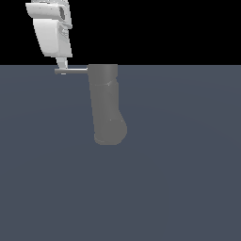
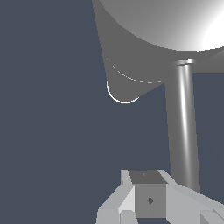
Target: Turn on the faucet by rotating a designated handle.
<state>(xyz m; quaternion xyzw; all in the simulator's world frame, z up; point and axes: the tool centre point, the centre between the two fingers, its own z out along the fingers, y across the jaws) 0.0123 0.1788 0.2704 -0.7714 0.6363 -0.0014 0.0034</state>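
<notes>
Right, gripper (image 1: 62, 70) at the handle's (image 1: 75, 71) free end, fingertips touching it; finger spread? Cannot tell. Rod juts sideways from the faucet (image 1: 107, 106) top: thin, stiff, likely slick. Best pushed near that outer tip for leverage.

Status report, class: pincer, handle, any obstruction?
Pincer at handle's free end, jaw state unclear. Faucet upright. Nothing visible in the way.
</notes>
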